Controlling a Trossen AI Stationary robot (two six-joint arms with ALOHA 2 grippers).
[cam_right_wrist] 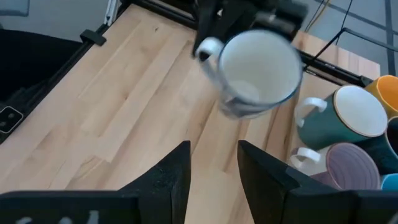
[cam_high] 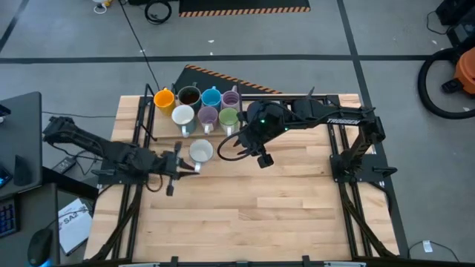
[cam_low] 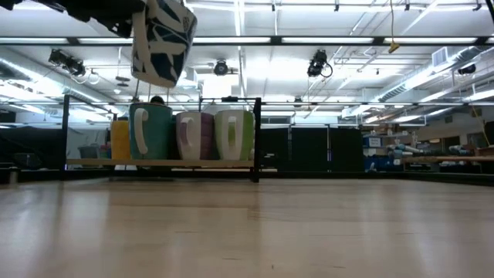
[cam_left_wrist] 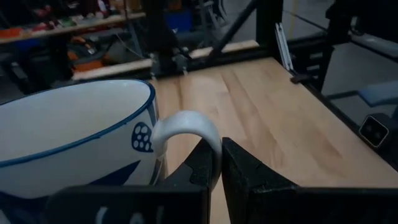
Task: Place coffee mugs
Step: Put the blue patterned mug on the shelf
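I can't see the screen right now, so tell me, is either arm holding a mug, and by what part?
The left gripper holds the white mug with blue pattern by its handle, lifted off the table. The right gripper is open and empty.

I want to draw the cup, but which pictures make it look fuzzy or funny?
In the right wrist view the white blue-rimmed ceramic mug is smeared and soft; in the low view it hangs dark against bright ceiling lights, cut off at the top; the left wrist view shows it sharp but huge, handle in the left claw.
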